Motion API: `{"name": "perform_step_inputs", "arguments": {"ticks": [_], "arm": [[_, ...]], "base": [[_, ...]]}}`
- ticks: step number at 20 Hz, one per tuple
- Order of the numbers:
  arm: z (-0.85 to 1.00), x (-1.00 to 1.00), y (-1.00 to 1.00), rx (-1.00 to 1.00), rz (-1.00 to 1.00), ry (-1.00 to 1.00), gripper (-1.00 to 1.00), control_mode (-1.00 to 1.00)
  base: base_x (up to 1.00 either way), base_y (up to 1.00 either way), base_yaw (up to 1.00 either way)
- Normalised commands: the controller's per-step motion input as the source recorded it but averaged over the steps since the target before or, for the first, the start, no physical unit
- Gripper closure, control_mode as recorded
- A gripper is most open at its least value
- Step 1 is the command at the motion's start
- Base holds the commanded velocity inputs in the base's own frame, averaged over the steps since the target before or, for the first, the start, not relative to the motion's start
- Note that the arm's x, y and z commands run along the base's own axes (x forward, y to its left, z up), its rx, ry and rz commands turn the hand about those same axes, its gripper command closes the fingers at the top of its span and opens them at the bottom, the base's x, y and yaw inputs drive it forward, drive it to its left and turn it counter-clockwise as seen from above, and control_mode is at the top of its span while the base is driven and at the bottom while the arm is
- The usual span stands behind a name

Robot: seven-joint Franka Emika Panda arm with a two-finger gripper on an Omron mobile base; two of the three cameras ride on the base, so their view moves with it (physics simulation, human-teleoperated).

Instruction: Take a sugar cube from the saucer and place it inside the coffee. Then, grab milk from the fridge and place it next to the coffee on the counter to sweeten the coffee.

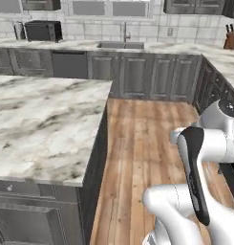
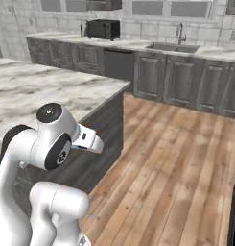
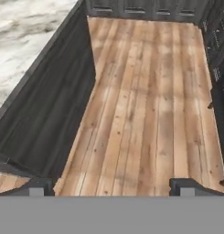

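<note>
- The pincer [image 3: 111, 186] was spread wide with nothing between its tips, pointed down at the wooden floor [image 3: 145, 105]; it was judged to be carried idle while the base travelled.
- The arm [image 1: 195, 177] was folded close over the base at about 5 o'clock in the left base view, probably so that it stayed clear of the cabinets.
- The surface [image 1: 42, 119], a marble island, lay at 9 o'clock in the left base view, bare where it was seen.
- No sugar cube, saucer, coffee, milk or fridge could be made out, so their places could not be told; the first step was judged not yet begun.
- A sink [image 2: 174, 47] and a black microwave [image 2: 102, 29] were set along the far wall at 12 o'clock.
</note>
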Motion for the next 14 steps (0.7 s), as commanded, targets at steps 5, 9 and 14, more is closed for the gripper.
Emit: {"name": "perform_step_inputs", "arguments": {"ticks": [5,9,14], "arm": [[0.00,0.00,0.00,0.00,0.00,0.00,-1.00,1.00],[0.00,0.00,0.00,0.00,0.00,0.00,-1.00,1.00],[0.00,0.00,0.00,0.00,0.00,0.00,-1.00,1.00]], "base": [[-0.29,0.00,1.00],[-0.27,0.00,1.00],[-0.23,0.08,0.94]]}}
